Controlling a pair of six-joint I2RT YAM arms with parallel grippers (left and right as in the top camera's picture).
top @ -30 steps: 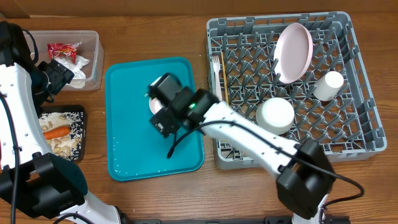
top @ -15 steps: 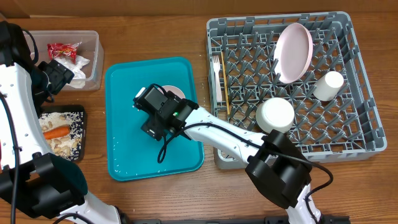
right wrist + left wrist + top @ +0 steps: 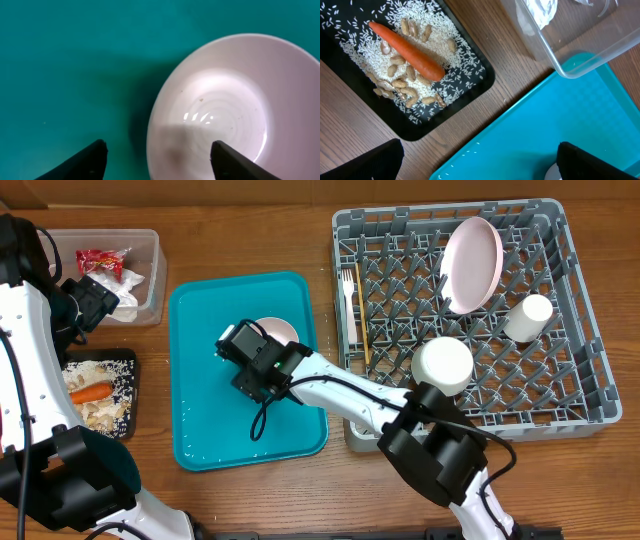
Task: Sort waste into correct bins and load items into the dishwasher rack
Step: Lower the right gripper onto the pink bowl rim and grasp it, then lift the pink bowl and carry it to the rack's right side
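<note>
A small pinkish bowl (image 3: 279,332) sits upright on the teal tray (image 3: 205,430); it fills the right wrist view (image 3: 220,100). My right gripper (image 3: 262,348) is open just over the bowl's near left edge, with its fingers (image 3: 159,152) either side of the rim, holding nothing. My left gripper (image 3: 95,302) is open and empty (image 3: 480,157) above the gap between the clear tub (image 3: 152,285) and the black tray (image 3: 128,395). The black tray holds the carrot (image 3: 405,50), rice and scraps. The tub holds the red wrapper (image 3: 103,260) and the napkin (image 3: 127,292).
The grey rack (image 3: 585,395) on the right holds a large plate (image 3: 472,262), a white cup (image 3: 528,317), an upturned white bowl (image 3: 443,366), a fork (image 3: 348,288) and a wooden stick (image 3: 362,330). The rest of the teal tray is bare.
My right gripper has slid left and a little toward the front across the teal tray, uncovering the pinkish bowl. The left arm has not moved.
</note>
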